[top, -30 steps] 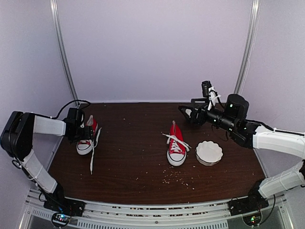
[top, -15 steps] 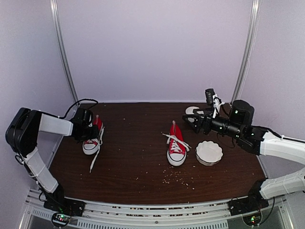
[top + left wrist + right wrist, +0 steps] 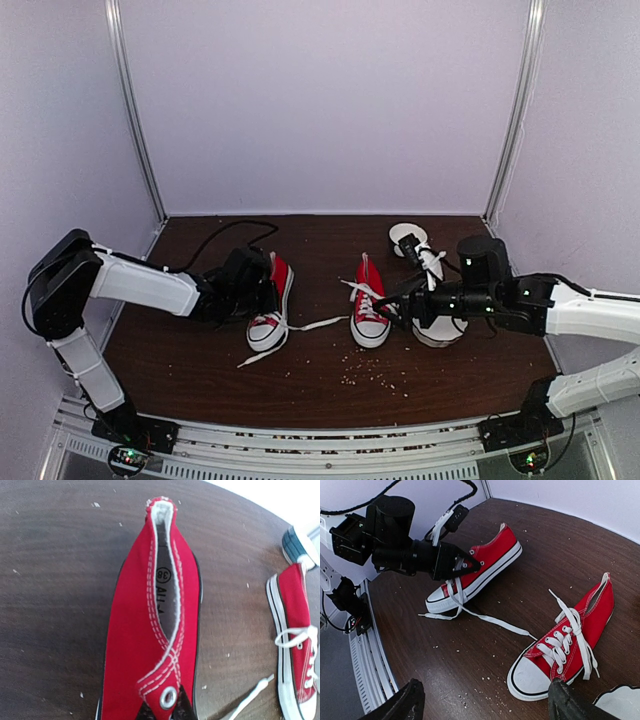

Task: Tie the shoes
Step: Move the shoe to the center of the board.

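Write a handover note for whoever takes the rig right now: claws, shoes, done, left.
Left claw: shut on the left shoe, on its upper by the eyelets.
Right claw: open, empty, hovering near the right shoe.
Shoes: both on the table, side by side; the left shoe's lace trails loose.
Done: right shoe tied; no bow on the left shoe.
Left: tie the left shoe.

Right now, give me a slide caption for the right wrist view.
Left gripper clamps one red sneaker by its upper, lace trailing toward the second sneaker; open right gripper hovers nearby.
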`<action>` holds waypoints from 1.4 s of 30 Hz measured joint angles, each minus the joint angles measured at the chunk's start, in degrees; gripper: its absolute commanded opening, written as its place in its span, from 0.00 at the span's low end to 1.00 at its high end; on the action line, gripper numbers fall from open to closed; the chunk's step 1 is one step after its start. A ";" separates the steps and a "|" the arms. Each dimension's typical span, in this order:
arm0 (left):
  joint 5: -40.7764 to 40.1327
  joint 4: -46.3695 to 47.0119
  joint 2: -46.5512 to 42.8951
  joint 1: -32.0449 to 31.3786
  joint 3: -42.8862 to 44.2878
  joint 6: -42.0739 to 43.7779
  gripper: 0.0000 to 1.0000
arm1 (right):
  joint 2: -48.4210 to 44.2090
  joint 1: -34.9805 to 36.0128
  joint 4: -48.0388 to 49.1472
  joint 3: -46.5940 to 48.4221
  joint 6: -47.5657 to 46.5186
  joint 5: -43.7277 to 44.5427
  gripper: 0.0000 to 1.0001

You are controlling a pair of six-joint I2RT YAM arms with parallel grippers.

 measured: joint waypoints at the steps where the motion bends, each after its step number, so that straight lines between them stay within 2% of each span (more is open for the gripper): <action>1: -1.42 -0.11 0.09 -0.20 0.52 -0.24 0.00 | -0.20 0.44 -1.09 0.00 -0.15 0.37 0.85; 8: -10.86 -4.90 -1.44 -4.59 3.10 -0.33 0.00 | -0.94 1.97 -4.09 0.02 -1.40 1.77 0.84; 12: -13.05 -7.43 -1.25 -2.69 3.78 0.52 0.00 | -0.37 2.93 -5.20 0.57 -2.08 2.64 0.83; 13: -13.70 -7.65 -0.70 -1.95 4.07 1.14 0.03 | 0.11 3.23 -5.77 1.05 -2.45 2.99 0.83; 16: -14.32 -7.85 2.03 -0.33 5.73 2.97 0.56 | 2.08 4.22 -7.65 2.91 -3.21 3.85 0.83; 18: -13.14 -7.54 3.21 0.11 6.23 4.31 0.79 | 2.93 4.76 -8.61 3.69 -3.91 4.26 0.83; 19: -12.44 -7.39 3.23 0.15 6.25 5.14 0.88 | 3.17 5.05 -9.01 3.91 -4.13 4.28 0.84; 21: -10.95 -7.39 2.40 0.13 6.25 7.39 0.95 | 3.21 5.42 -9.81 3.96 -4.57 4.26 0.84; 26: -9.44 -9.07 -5.62 0.07 5.75 14.73 0.97 | 3.39 5.51 -12.46 4.74 -6.67 4.00 0.84; 31: -9.70 -7.56 -16.59 -1.70 1.60 21.84 0.97 | 8.33 5.51 -13.92 11.26 -11.06 4.22 0.85; 37: -10.69 -6.32 -18.29 -4.52 -4.92 28.15 0.98 | 29.09 4.87 -16.94 30.23 -19.30 1.92 0.76; 40: -12.24 -5.70 -19.10 -4.61 -8.76 30.10 0.97 | 40.37 4.39 -21.22 39.65 -22.73 1.16 0.68; 42: -13.31 -5.68 -19.52 -4.61 -10.19 30.93 0.98 | 47.87 4.02 -25.57 46.51 -24.96 0.94 0.67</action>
